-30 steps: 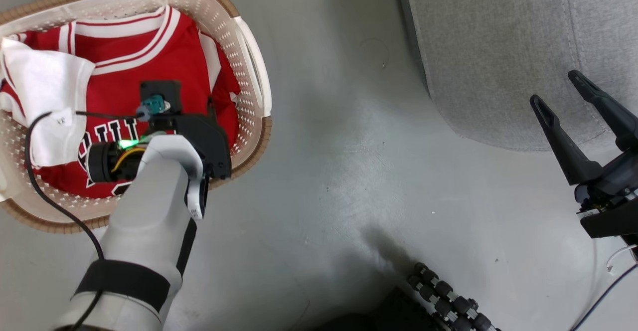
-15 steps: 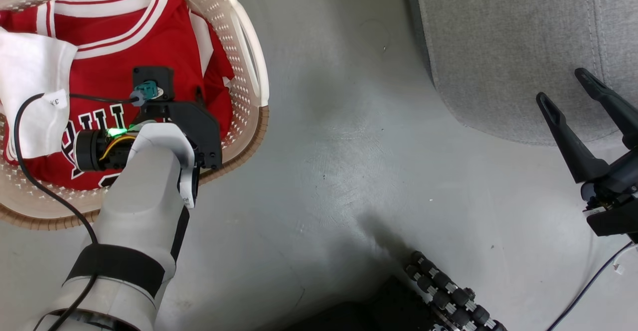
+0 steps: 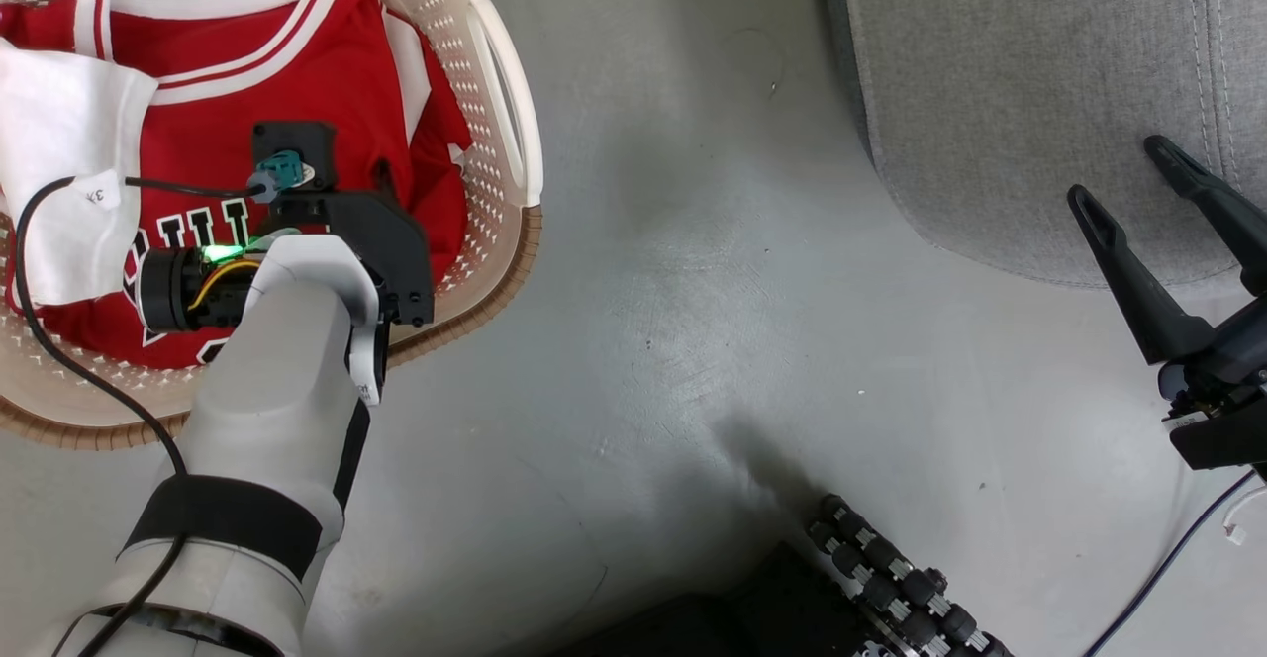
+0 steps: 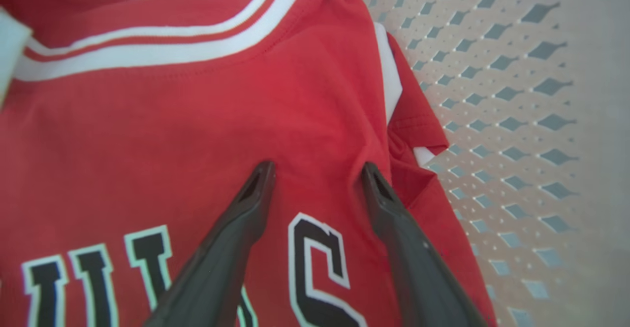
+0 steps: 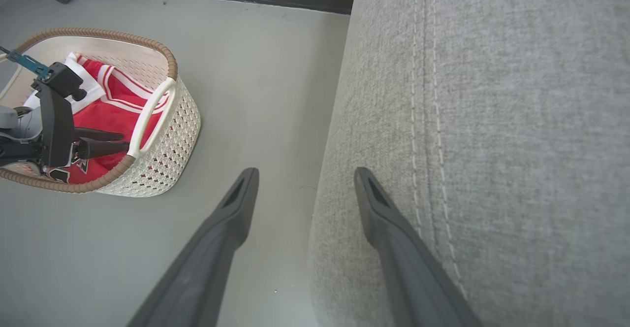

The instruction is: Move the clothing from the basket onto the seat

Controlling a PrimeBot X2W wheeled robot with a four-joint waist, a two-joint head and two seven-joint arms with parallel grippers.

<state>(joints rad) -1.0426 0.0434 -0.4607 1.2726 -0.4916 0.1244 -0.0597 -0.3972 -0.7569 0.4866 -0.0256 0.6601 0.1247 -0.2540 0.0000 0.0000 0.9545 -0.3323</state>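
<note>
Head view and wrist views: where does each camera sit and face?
Head view: from the head, down at the grey floor; pale left forearm over the cream perforated plastic basket, open right gripper near the grey fabric sofa.
Left wrist view: along the open left gripper, tips at the red white-trimmed jersey.
Right wrist view: along the right gripper, at the sofa's edge and floor.
Shared: head and right wrist views both show basket, jersey, sofa.

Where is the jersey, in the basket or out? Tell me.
In. The jersey lies inside the basket, ringed by its perforated wall; the left gripper, jaws open, has its tips at the fabric.
</note>
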